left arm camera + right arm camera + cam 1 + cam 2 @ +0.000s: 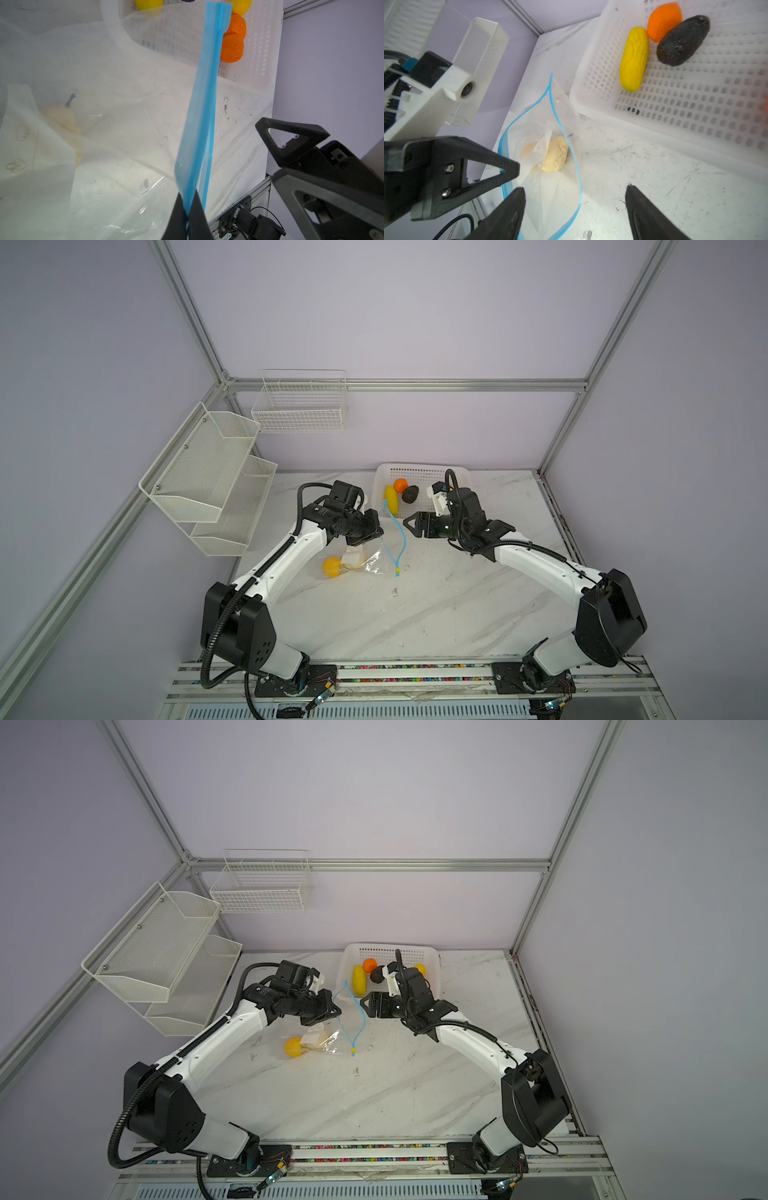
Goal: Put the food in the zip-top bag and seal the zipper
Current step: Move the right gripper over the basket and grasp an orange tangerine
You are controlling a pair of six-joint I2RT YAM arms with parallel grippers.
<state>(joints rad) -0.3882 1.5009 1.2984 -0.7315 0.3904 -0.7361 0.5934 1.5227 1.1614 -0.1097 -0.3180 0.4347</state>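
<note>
Marble tabletop (pixel 436 614) carries the zip-top bag (pixel 374 566), slider end nearest, a yellow round (pixel 332 566) and cream ball (pixel 555 154) inside. Mid-table, the left gripper (pixel 188 200) is clamped on one lip of the zipper (pixel 199 124), propping the mouth; the right gripper (pixel 409 524) hangs spread and empty beside it. Farther back, the basket (pixel 415 467) holds more food (pixel 391 499). If that lip slips, the mouth could collapse before anything else goes in.

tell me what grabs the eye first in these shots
The light-blue zipper of the zip-top bag arches up mid-table as an open loop, pinched by the left gripper, with the right gripper open and empty beside it. A cream lumpy ball and a yellow round lie in the bag. Behind, the white perforated basket holds a long yellow piece, an orange ball and a black lump.
</note>
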